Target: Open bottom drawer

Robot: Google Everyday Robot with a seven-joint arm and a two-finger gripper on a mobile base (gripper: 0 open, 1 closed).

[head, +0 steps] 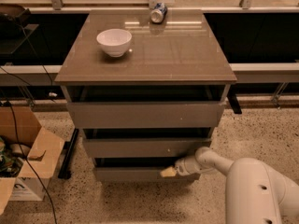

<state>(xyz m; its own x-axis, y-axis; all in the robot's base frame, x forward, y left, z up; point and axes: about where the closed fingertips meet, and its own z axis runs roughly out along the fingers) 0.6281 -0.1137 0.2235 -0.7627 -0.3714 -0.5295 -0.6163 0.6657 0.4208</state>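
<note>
While the bottom drawer [131, 174] sat lowest in the cabinet, at 6 o'clock below the table [187, 55] top, the claw [167, 172] lay at its upper edge toward 3 o'clock. Whether the claw was clenched or released could not be told. A white bowl [114, 41] stood at 10 o'clock on the table.

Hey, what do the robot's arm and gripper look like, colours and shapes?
The arm is glossy white, with a bulky rounded shell carrying small dark dots, narrowing to a slim tube. The gripper, at the bottom drawer's top right edge, ends in a pale tan tip. No cables show.
</note>
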